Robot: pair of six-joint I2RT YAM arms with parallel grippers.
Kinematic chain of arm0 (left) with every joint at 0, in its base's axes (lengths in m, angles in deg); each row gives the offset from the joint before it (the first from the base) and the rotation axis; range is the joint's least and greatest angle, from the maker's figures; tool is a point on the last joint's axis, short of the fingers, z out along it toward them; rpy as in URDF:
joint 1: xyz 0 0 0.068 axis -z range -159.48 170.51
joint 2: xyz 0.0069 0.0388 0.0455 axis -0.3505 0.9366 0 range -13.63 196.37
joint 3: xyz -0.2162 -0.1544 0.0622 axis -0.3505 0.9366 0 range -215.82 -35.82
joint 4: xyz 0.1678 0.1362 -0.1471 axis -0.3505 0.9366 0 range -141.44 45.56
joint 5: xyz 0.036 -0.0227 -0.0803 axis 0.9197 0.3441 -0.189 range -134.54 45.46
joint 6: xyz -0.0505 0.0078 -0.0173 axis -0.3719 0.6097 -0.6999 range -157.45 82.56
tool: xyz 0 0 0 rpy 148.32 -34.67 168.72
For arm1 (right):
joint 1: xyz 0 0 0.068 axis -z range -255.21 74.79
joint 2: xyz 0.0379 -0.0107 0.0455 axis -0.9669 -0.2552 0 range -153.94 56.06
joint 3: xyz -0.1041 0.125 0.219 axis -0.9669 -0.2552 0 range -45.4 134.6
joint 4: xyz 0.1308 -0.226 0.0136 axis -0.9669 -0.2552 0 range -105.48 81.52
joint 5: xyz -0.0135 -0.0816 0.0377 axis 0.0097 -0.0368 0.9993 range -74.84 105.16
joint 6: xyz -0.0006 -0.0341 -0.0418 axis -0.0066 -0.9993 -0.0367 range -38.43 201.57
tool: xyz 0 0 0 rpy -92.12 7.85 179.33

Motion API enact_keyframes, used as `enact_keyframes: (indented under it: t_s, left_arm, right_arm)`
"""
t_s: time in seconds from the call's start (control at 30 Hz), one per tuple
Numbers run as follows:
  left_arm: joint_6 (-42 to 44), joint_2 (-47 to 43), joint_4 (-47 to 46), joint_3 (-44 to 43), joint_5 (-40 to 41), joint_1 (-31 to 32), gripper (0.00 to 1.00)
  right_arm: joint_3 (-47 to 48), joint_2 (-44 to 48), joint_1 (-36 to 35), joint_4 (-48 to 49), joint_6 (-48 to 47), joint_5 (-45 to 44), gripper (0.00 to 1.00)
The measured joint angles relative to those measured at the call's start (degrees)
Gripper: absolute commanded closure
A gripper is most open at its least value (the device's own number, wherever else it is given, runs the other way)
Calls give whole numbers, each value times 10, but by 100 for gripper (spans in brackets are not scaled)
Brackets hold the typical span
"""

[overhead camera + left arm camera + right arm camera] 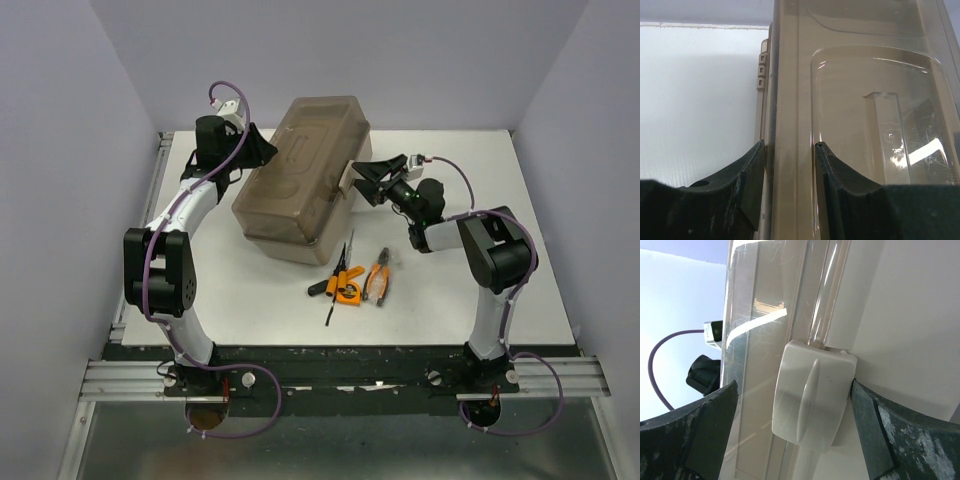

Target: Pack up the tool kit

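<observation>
Bright even light, glare streaks on lid (758, 309)

The toolbox (300, 180) stands on the table (455, 293) toward the back, the left end effector (262, 152) at its left side, the right end effector (358, 183) at its right, and the hand tools (355, 283) lie in front of it.

White desk (470, 290) fills mid-frame in top view. Pale lavender walls (60, 120) at left, back and right. Aluminium rail (120, 380) runs across lower frame, second rail (160, 160) along desk's left edge. Grey metal floor (380, 450) at bottom.
</observation>
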Motion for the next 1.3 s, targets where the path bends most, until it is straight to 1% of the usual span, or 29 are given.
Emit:
enact_keyframes:
  t_s: [0.57, 0.83, 1.3]
  left_arm:
    - [0, 0, 0, 1, 0, 0, 76]
    - [1, 0, 0, 1, 0, 0, 76]
    - [1, 0, 1, 1, 0, 0, 76]
  right_arm:
    - [-15, -9, 0, 33, 56, -10, 0]
    - [-27, -9, 0, 49, 57, -14, 0]
    - [-34, 4, 0, 42, 51, -16, 0]
